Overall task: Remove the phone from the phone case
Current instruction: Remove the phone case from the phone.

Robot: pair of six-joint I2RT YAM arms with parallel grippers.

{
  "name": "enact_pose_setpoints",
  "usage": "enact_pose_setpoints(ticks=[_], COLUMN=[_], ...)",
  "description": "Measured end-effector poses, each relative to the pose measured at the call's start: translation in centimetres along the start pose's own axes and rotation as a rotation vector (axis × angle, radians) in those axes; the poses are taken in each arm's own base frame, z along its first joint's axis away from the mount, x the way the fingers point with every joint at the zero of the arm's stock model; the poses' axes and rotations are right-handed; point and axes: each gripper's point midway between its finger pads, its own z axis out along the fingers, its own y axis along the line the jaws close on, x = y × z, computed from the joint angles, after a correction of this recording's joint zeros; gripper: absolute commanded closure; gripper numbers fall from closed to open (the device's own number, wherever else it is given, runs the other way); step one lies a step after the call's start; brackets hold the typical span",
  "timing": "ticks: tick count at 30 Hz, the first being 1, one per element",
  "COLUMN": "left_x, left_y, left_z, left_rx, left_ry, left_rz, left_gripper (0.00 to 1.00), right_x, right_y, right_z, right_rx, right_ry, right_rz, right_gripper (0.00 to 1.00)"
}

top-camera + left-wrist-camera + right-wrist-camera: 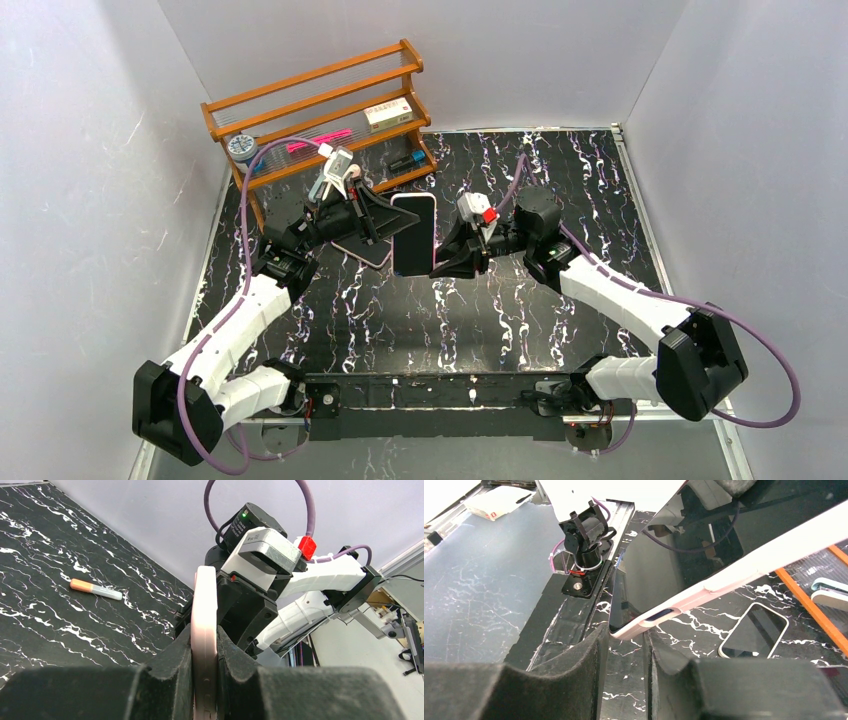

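Both arm bases sit nearest, and between them, above mid-bench, the black-screened phone in its pale pink soft case (413,234) hangs upright. Left claw (204,652) clamps its edge; right claw (622,647) stands parted around a corner. Case not yet off, peeling remains.

Bright even overhead light, soft shadows; phone (684,555) screen mirrors surroundings; near hand pads blurred in wrist views.
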Motion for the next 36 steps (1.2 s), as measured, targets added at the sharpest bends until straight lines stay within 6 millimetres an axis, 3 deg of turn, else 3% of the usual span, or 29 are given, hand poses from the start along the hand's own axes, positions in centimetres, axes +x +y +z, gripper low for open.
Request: enact_pose_setpoints(ticks=[7,14,36], left_x=[0.0,0.2,-0.4], left_y=[0.0,0.5,1.4], left_z=[0.0,0.3,0.4], left_rx=[-0.001,-0.017,-0.065], left_ry=[0.000,0.003,-0.036], left_rz=[-0.008,-0.073,-0.149], left_gripper=[1.00,1.00,1.00], right_x=[0.4,0.5,0.3], right_y=[-0.1,0.0,-0.9], right_z=[0.1,0.1,0.1], right_rx=[-0.008,-0.019,0.019], right_ry=[0.005,0.008,0.009], right_rz=[0.013,-0.022,-0.070], right_gripper=[0.90,0.98,0.99])
